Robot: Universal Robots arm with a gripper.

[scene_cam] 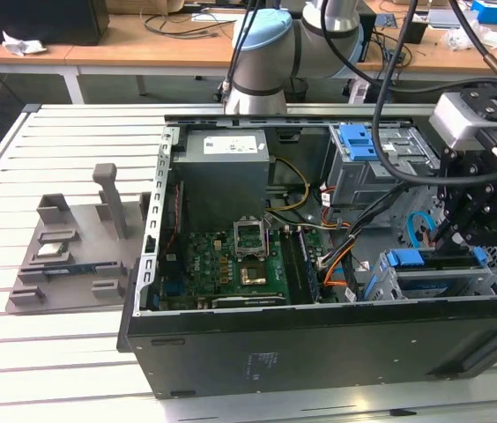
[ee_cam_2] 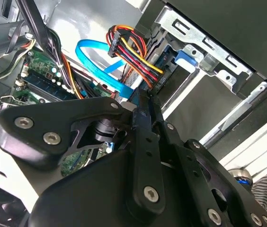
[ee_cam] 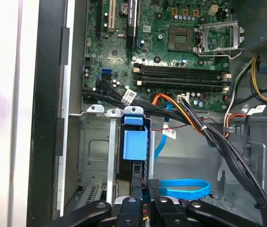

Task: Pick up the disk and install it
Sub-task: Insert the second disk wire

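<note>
Disk (scene_cam: 438, 264) in blue carrier, seated in drive cage (scene_cam: 495, 280) at 4 o'clock of motherboard (scene_cam: 231, 264): rigid, dense, shock-sensitive; grip carrier edges; gripper (scene_cam: 460, 236) fingers together just above.

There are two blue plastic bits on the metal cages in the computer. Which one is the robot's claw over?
The blue-framed disk in the cage by the case's front wall, at the exterior view's right, directly under the gripper. The other blue latch tops the rear cage, farther away.

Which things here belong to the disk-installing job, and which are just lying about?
Job in hand: the disk in its blue carrier; the gripper; the grey drive cage.
Lying about: the grey fixture tray; the small silver chip on it; the crumpled paper.
</note>
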